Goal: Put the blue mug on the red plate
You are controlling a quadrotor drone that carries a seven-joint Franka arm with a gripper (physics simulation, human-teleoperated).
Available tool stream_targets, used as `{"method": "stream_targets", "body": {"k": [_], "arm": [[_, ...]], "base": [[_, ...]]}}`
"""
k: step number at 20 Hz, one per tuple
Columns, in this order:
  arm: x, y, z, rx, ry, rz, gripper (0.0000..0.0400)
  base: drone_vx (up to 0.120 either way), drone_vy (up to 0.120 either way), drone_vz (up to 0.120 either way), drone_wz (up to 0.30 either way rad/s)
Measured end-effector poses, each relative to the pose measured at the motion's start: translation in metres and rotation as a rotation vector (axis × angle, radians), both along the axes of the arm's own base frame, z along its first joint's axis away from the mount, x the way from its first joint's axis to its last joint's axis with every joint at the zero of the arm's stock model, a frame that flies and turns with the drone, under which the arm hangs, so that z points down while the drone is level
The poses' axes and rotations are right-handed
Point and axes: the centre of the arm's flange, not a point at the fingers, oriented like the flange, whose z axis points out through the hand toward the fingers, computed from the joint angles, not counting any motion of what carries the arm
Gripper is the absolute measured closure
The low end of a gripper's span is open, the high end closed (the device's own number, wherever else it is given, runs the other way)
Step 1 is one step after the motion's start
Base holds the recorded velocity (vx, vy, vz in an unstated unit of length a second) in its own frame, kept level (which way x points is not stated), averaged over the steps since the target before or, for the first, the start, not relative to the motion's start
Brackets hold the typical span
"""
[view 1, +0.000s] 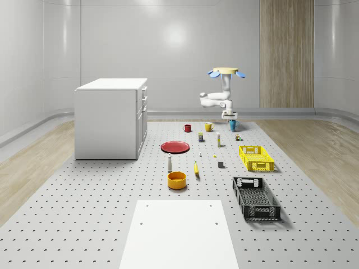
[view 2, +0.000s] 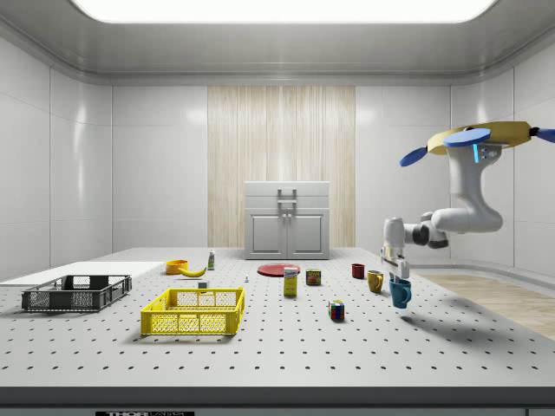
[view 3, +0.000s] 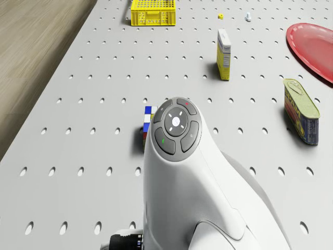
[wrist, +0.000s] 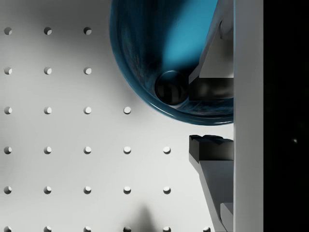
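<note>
The blue mug (view 1: 232, 125) hangs tilted just above the table at its far end, right of the whole-scene view's centre. My gripper (view 1: 230, 117) is shut on its rim. In the wrist view one finger reaches inside the mug (wrist: 145, 48) and the other finger (wrist: 212, 147) stays outside, with the gripper (wrist: 207, 118) astride the rim. From the side, the mug (view 2: 400, 292) leans under the gripper (view 2: 394, 270). The drone (view 1: 226, 71) hovers above and behind it. The red plate (view 1: 175, 147) lies flat nearer the middle, apart from the mug.
A yellow mug (view 1: 208, 126) and a red mug (view 1: 187, 128) stand beside the blue one. A colour cube (view 3: 148, 122), a tin (view 3: 301, 110) and a small box (view 3: 224, 53) lie between mug and plate. A yellow crate (view 1: 256, 158), a black crate (view 1: 256, 197) and a white cabinet (view 1: 111, 117) stand farther off.
</note>
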Motion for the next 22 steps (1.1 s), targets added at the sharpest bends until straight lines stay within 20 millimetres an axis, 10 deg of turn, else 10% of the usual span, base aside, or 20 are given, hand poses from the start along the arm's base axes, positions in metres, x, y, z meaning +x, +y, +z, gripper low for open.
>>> {"method": "stream_targets", "body": {"k": [22], "arm": [[0.0000, 0.0000, -0.0066, 0.000, 0.000, 0.000, 0.0300]], "base": [[0.120, -0.120, 0.100, 0.000]]}}
